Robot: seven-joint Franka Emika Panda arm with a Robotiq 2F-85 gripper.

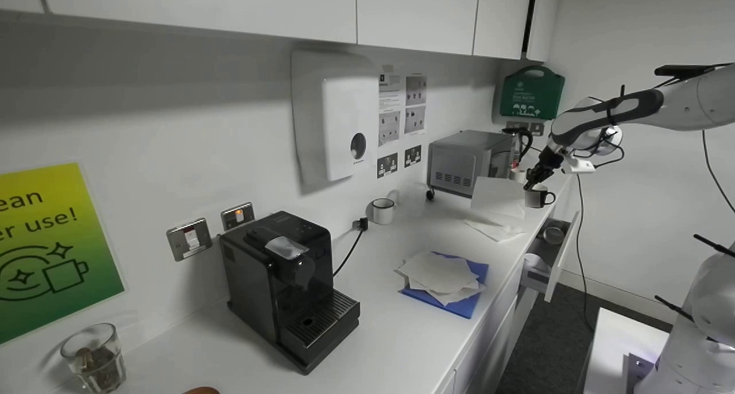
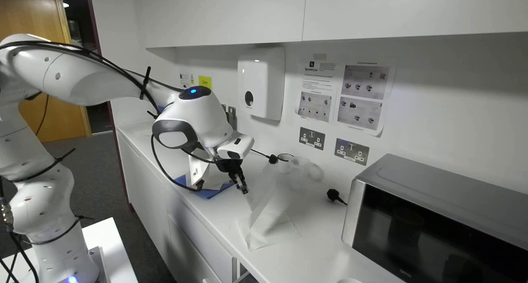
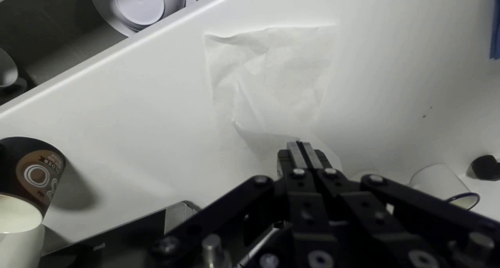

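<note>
1. Looking at the black metal two-fingered gripper (image 3: 300,145): clenched tight, pinching one edge of a thin straight-sided white paper sheet (image 1: 496,197).
2. Finding that sheet held up above the white counter (image 3: 117,127), towards 8 o'clock from the gripper in an exterior view; tilted, pale, matte, fairly smooth across its broad face.
3. Spotting a creased white square of paper (image 3: 273,65) flat at 11 o'clock in the wrist view, with a ridged fold; too unclear to say whether joined to the raised sheet.
4. Tracing the counter's long straight front edge (image 3: 78,72) from 9 round past 11 o'clock, with a pulled-out grey drawer (image 3: 47,25) just beyond, holding pale round dishes (image 3: 140,4) at 10.
5. Getting busier at 9: catching the dark brown mug with an orange round print (image 3: 31,170), then at 8 the boxy silver-and-black microwave (image 3: 117,236).
6. Over between 3 and 4, noting the white enamel mug with a dark rim (image 3: 441,184), near a rounded black plug (image 3: 486,167).
7. Opening out from 1 to 2 o'clock into a broad smooth run of counter, as far as a flat blue rectangular stack (image 1: 462,309).
</note>
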